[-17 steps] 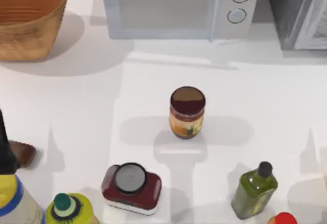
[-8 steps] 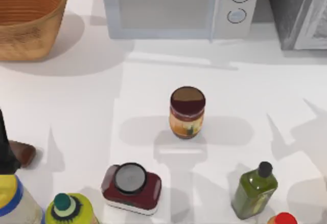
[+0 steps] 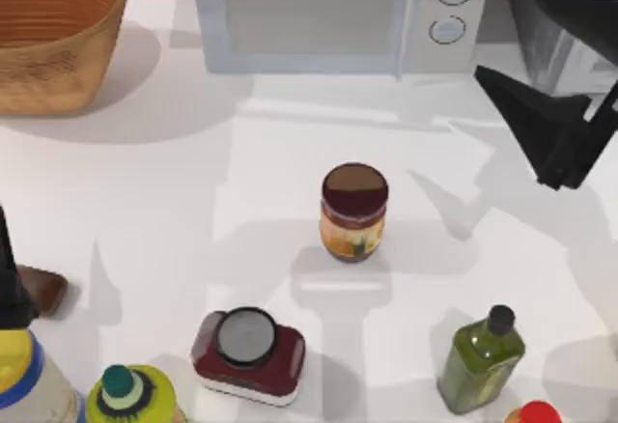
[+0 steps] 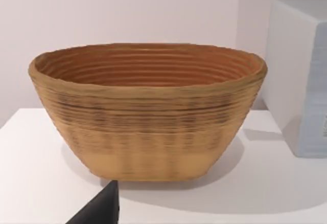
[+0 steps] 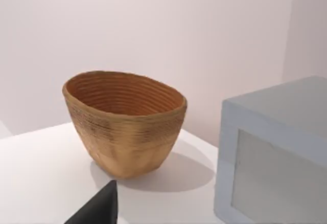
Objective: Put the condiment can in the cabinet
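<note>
Now the white worktop point(image 3: 145, 201) carries, largest first, the boxy dark grey speckled cabinet point(image 3: 541, 27) at the far right, just right of the smooth white microwave point(image 3: 328, 13), and the ribbed woven basket point(image 3: 53, 32) far to the microwave's left. The cylindrical condiment can point(image 3: 354, 212), maroon-lidded, stands upright in front of the microwave, well apart. Since a moment ago my right pincer point(image 3: 550, 90) has swung in before the cabinet, its black angular fingers spread wide, holding nothing. My left pincer point(image 4: 99, 211) faces the basket; whether it is open, I cannot tell.
</note>
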Tool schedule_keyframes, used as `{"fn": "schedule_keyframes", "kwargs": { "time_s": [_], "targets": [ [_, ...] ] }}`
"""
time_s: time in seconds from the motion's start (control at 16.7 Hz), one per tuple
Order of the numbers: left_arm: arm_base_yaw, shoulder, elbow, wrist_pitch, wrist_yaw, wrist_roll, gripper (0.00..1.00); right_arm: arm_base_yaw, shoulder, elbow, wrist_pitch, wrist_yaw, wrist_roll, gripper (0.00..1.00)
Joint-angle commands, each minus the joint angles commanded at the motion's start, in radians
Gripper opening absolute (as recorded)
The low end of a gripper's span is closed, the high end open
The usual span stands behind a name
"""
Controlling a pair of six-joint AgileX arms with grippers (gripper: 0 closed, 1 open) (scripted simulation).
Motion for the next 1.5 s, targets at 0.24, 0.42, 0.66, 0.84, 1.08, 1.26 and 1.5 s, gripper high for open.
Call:
{"fn": "schedule_keyframes", "kwargs": {
  "time_s": [0.24, 0.42, 0.66, 0.84, 1.08, 1.26, 1.5],
  "targets": [
    [0.0, 0.0, 0.0, 0.0, 0.0, 0.0, 1.0, 0.03, 0.413, 0.166, 0.266, -0.206, 0.004, 1.0],
    [0.0, 0.0, 0.0, 0.0, 0.0, 0.0, 1.0, 0.042, 0.696, 0.272, 0.449, -0.345, 0.004, 1.0],
    [0.0, 0.0, 0.0, 0.0, 0.0, 0.0, 1.0, 0.044, 1.007, 0.371, 0.65, -0.496, 0.002, 1.0],
    [0.0, 0.0, 0.0, 0.0, 0.0, 0.0, 1.0, 0.031, 1.165, 0.402, 0.752, -0.571, 0.0, 1.0],
    [0.0, 0.0, 0.0, 0.0, 0.0, 0.0, 1.0, 0.011, 1.245, 0.4, 0.804, -0.61, -0.002, 1.0],
    [0.0, 0.0, 0.0, 0.0, 0.0, 0.0, 1.0, 0.011, 1.245, 0.4, 0.804, -0.61, -0.002, 1.0],
    [0.0, 0.0, 0.0, 0.0, 0.0, 0.0, 1.0, 0.031, 1.239, 0.404, 0.8, -0.591, 0.002, 1.0]
  ]
}}
